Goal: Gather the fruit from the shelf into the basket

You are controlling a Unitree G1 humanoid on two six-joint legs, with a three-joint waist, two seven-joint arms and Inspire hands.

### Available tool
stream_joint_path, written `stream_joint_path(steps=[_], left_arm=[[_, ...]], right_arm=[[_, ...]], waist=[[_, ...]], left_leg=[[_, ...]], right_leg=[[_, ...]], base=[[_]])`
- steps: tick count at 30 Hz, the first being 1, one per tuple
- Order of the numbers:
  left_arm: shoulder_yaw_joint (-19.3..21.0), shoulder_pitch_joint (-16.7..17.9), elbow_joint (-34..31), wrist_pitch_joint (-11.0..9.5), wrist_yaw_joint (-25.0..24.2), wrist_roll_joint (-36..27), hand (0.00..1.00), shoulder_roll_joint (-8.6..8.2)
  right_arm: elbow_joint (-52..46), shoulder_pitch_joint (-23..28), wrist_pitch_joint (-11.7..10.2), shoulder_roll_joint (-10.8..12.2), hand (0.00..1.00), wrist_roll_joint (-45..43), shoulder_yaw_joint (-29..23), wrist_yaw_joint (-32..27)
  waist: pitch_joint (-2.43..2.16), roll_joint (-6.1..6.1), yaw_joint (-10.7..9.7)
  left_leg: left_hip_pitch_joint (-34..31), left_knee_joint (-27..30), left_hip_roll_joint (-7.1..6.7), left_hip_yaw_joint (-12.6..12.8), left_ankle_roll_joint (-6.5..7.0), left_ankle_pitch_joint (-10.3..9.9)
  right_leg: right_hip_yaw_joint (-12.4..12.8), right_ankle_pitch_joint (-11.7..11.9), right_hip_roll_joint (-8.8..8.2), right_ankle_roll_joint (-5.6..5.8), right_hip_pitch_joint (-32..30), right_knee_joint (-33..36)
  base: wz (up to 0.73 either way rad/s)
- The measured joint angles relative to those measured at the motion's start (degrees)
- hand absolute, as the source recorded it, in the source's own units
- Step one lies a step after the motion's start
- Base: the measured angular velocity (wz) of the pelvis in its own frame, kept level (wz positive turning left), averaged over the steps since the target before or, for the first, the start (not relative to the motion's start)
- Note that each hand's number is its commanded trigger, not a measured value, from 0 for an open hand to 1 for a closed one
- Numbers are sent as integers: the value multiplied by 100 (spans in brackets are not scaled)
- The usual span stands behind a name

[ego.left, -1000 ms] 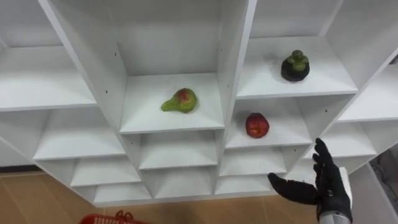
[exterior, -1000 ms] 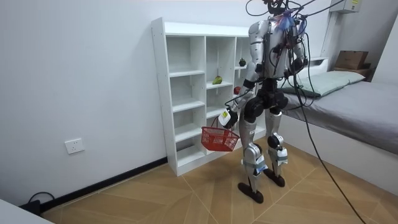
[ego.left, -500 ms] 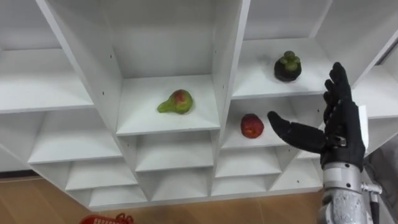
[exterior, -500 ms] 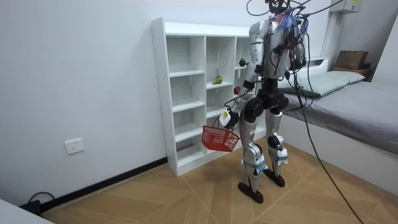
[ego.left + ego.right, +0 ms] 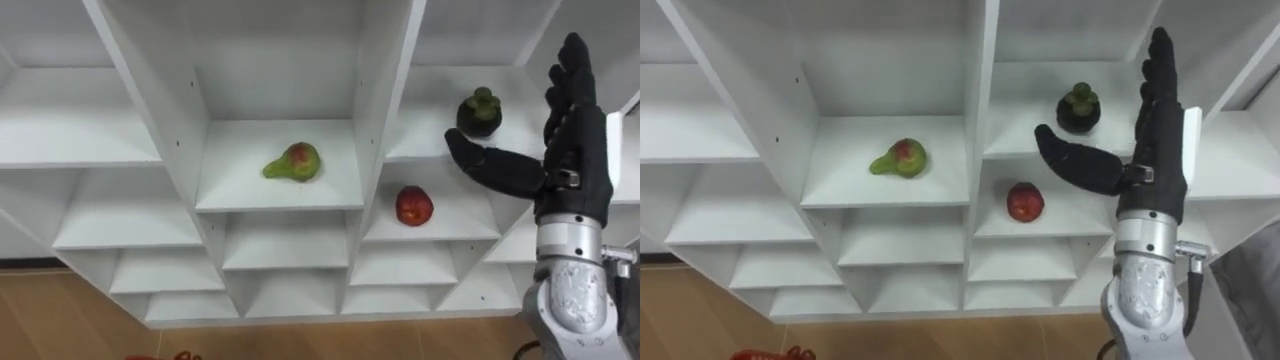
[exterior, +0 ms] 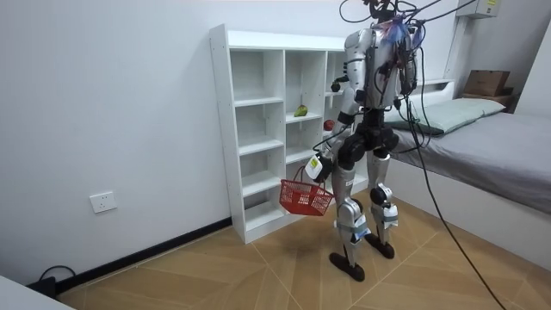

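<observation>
A white closet (image 6: 258, 129) of open compartments stands before me. A green-red pear (image 5: 292, 162) lies in a middle compartment. Right of the divider a dark mangosteen (image 5: 479, 112) sits on the upper shelf, and a red apple (image 5: 413, 206) on the shelf below. My right hand (image 5: 565, 150) is raised open in front of the right column, fingers pointing forward and thumb stretched towards the mangosteen, touching no fruit. In the room view my left hand (image 6: 314, 166) hangs at hip height, shut on the handle of a red basket (image 6: 302, 198).
I stand close to the closet's front on a wooden floor. A bed (image 6: 482, 146) lies at the room view's right behind me. The upright divider (image 5: 385, 110) separates the pear's compartment from the two other fruits. The lower shelves hold nothing.
My right hand has risen from low at the right to the level of the mangosteen's shelf. The basket in my left hand has sunk slightly.
</observation>
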Motion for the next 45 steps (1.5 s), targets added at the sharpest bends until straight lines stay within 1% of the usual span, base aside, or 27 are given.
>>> stream_joint_path(steps=[1, 3, 5, 6, 7, 10, 11, 13, 17, 19, 23, 26, 28, 30, 33, 35, 37, 39, 41, 45], left_arm=[[62, 44, -14, 45, 2, 88, 100, 10], [128, 96, -29, 114, 6, 207, 100, 21], [216, 100, -91, 200, -10, 382, 100, 29], [220, 105, -91, 207, -15, 384, 100, 30], [220, 93, -108, 220, -32, 385, 100, 29], [220, 88, -110, 243, -136, 375, 100, 29], [219, 86, -111, 255, -152, 375, 100, 28], [217, 87, -111, 321, -223, 378, 100, 25], [220, 102, -110, 365, -267, 425, 100, 19], [220, 96, -112, 442, -288, 672, 100, 13], [220, 46, -116, 535, -328, 884, 100, 13], [216, 4, -117, 614, -344, 989, 100, 18], [217, -18, -157, 702, -346, 1043, 100, 19], [218, -13, -192, 735, -348, 1088, 100, 21], [223, -24, -235, 776, -361, 1100, 100, 21], [223, -4, -342, 857, -404, 1111, 100, 21], [222, 0, -424, 877, -423, 1165, 100, 21], [221, 2, -478, 900, -441, 1220, 100, 19], [220, -1, -478, 949, -469, 1248, 100, 19], [219, -5, -484, 1005, -499, 1326, 100, 18]], right_arm=[[10, -1, 1, -5, 0, 85, -53, -1], [67, -11, 1, -4, 0, 221, -103, 3], [382, -228, 5, 0, 0, 226, -181, 39], [464, -309, 5, 7, 0, 226, -221, 50], [605, -460, 2, 9, 0, 220, -283, 49], [950, -815, -14, -10, 0, 241, -317, 43], [1010, -863, -14, -15, 0, 255, -318, 38], [1261, -1004, -16, -32, 0, 343, -314, 6], [1577, -1063, -11, -110, 0, 429, -311, -1], [1721, -1097, -10, -173, 0, 429, -311, 2], [1830, -1178, -6, -176, 0, 417, -309, 7], [1885, -1189, 45, -179, 0, 417, -299, 5], [1943, -1203, 119, -181, 0, 417, -299, 12], [2036, -1255, 182, -181, 0, 419, -299, 31], [2270, -1435, 195, -182, 0, 446, -301, 70], [2536, -1614, 199, -184, 0, 506, -303, 71], [2708, -1710, 208, -191, 0, 608, -303, 74], [2899, -1839, 291, -202, 0, 657, -302, 75], [2970, -1911, 373, -251, 0, 656, -301, 80], [2974, -1920, 434, -377, 0, 654, -300, 127]], waist=[[-1, -41, 35], [-10, -83, 81], [-4, -141, 117], [10, -137, 123], [42, -108, 129], [55, -83, 127], [58, -70, 127], [52, -40, 131], [32, -29, 156], [5, -31, 157], [-4, -40, 159], [-12, -51, 230], [-14, -66, 272], [-16, -78, 280], [-11, -87, 289], [-10, -85, 286], [-9, -84, 286], [-10, -85, 291], [-9, -84, 305], [-8, -94, 311]], left_leg=[[8, 6, 0, -19, 0, 0], [7, 18, 0, -62, 0, 0], [5, 40, -2, -102, 0, 0], [6, 50, -2, -103, 0, 0], [3, 75, -2, -118, 0, 0], [-6, 94, 4, -136, -1, 0], [-8, 95, 4, -139, -1, 0], [-13, 94, 4, -172, -1, 0], [-43, 97, 4, -225, -13, 10], [-43, 111, 3, -251, -14, 12], [-45, 115, 3, -272, -15, 13], [-41, 115, 3, -273, -15, 13], [-43, 115, 3, -271, -15, 13], [-45, 117, 3, -270, -15, 13], [-66, 145, 3, -273, -15, 14], [-99, 158, 3, -276, -15, 13], [-107, 157, 3, -278, -15, 13], [-109, 158, 3, -291, -15, 13], [-117, 166, 3, -305, -15, 14], [-155, 188, 0, -370, -15, 14]], right_leg=[[-20, 0, -1, 0, 21, -1], [-79, 0, -6, 0, 43, -1], [-101, 0, -11, 0, 68, 5], [-109, 0, -12, 0, 73, 5], [-143, 0, -14, 0, 95, 1], [-184, 0, -14, 0, 129, 2], [-194, 0, -14, 0, 133, 2], [-231, 0, -15, -1, 135, 6], [-276, 0, -13, 0, 128, 8], [-309, 0, -13, 0, 126, 7], [-333, 0, -13, 0, 128, 6], [-333, 0, -13, 0, 130, 5], [-333, 0, -13, -1, 131, 3], [-333, 0, -13, 0, 133, 4], [-336, 0, -14, -1, 125, 4], [-338, 0, -15, -1, 114, 4], [-344, 0, -15, -1, 114, 4], [-362, 0, -17, -1, 107, 14], [-369, 0, -17, -1, 97, 13], [-394, 0, -16, -1, 94, 10]], base=[[9], [11], [9], [5], [6], [4], [0], [4], [6], [6], [2], [0], [0], [0], [0], [0], [2], [2], [3], [8]])
